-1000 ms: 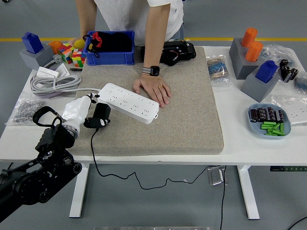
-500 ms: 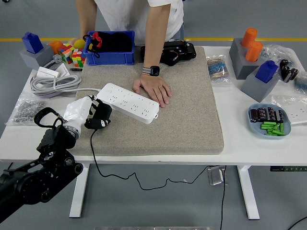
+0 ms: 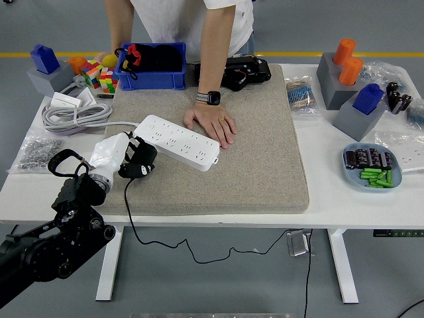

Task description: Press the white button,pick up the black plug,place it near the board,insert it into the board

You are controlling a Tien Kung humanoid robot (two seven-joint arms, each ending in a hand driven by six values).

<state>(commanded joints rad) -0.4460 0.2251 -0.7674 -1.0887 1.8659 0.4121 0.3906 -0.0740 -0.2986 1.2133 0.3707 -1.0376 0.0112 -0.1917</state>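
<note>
My left robot hand (image 3: 122, 154) is clamped on the black plug (image 3: 139, 159), black fingers (image 3: 111, 150) wrapped round its back, and I hold it just off the near end of the white board (image 3: 177, 141), which lies slanting away ahead of me and to my right on the grey mat (image 3: 265, 146). The plug sits right beside the board's edge, though I cannot tell whether the two touch. Its black cable (image 3: 129, 218) drops from under my robot hand, over the worktop (image 3: 199, 211) edge and down. A person's hand (image 3: 212, 124) lies flat at the board's far side, apparently steadying it. I judge the risk to be in the alignment: I cannot see the prongs, so if they meet the board tilted or between sockets, my push would shove the board sideways instead of seating the plug. The hanging cable could also drag the plug askew in my grip. My right arm is nowhere in view
</note>
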